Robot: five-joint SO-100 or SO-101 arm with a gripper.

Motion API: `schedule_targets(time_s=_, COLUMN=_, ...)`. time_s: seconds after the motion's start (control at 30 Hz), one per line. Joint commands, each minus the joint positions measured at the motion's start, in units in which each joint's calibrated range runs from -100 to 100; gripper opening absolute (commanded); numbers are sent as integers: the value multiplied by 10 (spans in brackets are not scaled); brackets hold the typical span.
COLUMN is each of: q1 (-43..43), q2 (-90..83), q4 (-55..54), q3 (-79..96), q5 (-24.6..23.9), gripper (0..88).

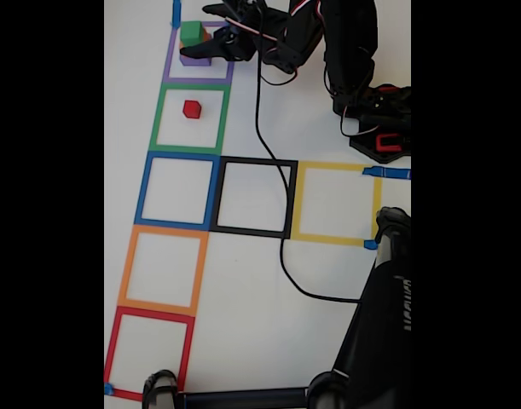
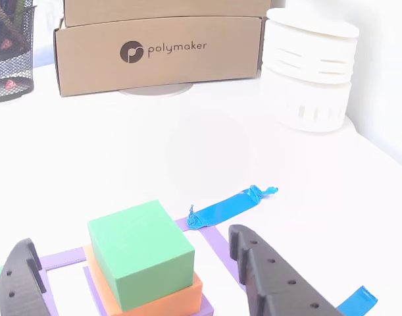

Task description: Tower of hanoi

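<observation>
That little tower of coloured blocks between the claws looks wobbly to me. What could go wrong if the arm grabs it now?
Judging from the pictures:
1. The green block sits twisted on the orange block, so the open gripper might nudge it askew rather than lift it cleanly.
2. If the fingers close low, they could catch the orange block too and drag the stack out of the purple square.
3. The red cube sits in the adjacent green square; a falling block could hit it.

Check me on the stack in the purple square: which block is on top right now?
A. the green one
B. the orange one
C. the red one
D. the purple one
A. The green block sits on top of the orange block in the other view, with the gripper fingers on either side of the stack; the red block sits alone in the green square.
</observation>
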Motion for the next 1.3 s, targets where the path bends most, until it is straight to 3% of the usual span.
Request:
schedule_targets(time_s=0.0, q1=-4, q2=11, q4=-18, q3=-28, q5=0, gripper=326)
schedule_targets(time_s=0.4, q1=-29, q2=79, q4=-76, q3=-58, q5=0, gripper=316)
schedule_targets(time_s=1.27, q1=-38, q2=114, q4=-75, q3=-66, q5=0, gripper=276)
